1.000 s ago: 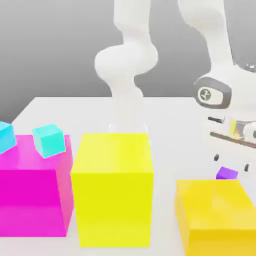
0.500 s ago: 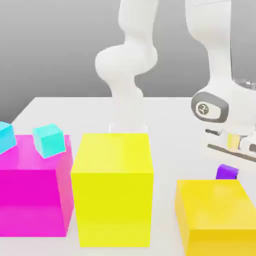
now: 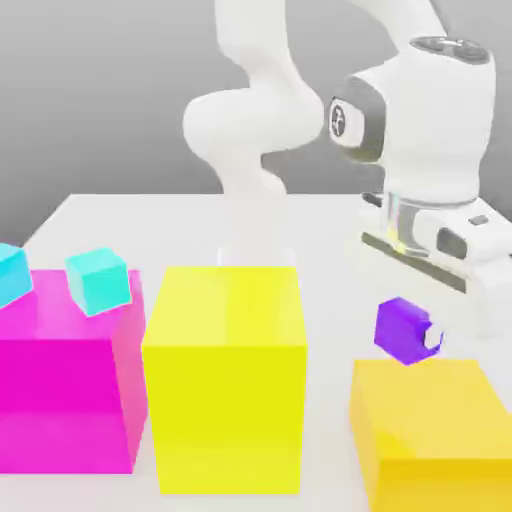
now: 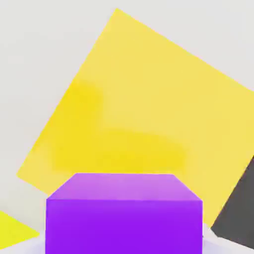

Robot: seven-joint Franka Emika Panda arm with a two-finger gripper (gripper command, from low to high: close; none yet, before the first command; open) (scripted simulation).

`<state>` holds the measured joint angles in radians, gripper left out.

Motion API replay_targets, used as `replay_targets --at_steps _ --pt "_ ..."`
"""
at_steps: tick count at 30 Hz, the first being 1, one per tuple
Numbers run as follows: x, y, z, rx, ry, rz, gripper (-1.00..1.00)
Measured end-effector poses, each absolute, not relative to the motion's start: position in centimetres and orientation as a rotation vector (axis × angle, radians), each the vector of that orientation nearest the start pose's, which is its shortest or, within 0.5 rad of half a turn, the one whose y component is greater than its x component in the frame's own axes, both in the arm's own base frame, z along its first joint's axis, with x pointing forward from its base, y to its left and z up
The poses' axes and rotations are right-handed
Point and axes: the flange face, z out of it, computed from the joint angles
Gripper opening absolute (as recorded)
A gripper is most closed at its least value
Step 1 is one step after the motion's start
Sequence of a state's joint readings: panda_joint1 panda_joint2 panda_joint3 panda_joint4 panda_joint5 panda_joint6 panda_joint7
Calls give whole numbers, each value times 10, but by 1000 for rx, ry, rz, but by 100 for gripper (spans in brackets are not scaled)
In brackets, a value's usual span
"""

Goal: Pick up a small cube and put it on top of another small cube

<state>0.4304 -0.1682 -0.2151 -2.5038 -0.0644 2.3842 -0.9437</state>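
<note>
My gripper [image 3: 408, 335] is shut on the small cube [image 3: 402, 330], a glossy purple one, and holds it in the air at the exterior view's right. The cube hangs tilted just above the back edge of a large yellow block [image 3: 430, 430]. In the hand view the small cube [image 4: 124, 213] sits close in front of the camera, with the flat top of a yellow block [image 4: 144, 114] below it. The white hand [image 3: 440, 250] rises above the cube.
A second large yellow block [image 3: 225, 375] stands in the middle. A large magenta block [image 3: 65, 385] at the exterior view's left carries two small cyan cubes [image 3: 98, 281] [image 3: 12, 272]. The arm's white base [image 3: 250, 150] stands behind on the white table [image 3: 330, 240].
The gripper has shut on the purple cube and lifted it off the table. Hand and cube have moved up and toward the exterior view's left.
</note>
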Motion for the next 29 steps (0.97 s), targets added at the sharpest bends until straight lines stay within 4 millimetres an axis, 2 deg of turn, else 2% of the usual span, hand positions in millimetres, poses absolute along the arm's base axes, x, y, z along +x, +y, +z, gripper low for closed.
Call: replay_targets --at_steps 3,7,10,13,14,15,16,18,19,25,27,29 --pt "459 23 378 -2710 -1651 -61 -100" --pt "453 -76 413 -2827 -1447 -52 -100" --pt "432 -152 437 -2901 -1279 -41 -100" --pt "397 -228 454 -2960 -1103 -24 -100" --pt "385 -253 455 -2974 -1047 -15 -100" --pt "373 -278 450 -2987 -992 -6 -100" --pt "364 -295 439 -2994 -956 -1 -100" --pt "357 -307 412 -3001 -929 3 -100" --pt "355 -309 402 -3002 -924 4 100" --pt "354 -309 398 -3003 -921 2 100" --pt "355 -310 413 -3003 -920 0 100" --pt "355 -311 440 -3003 -920 0 100"
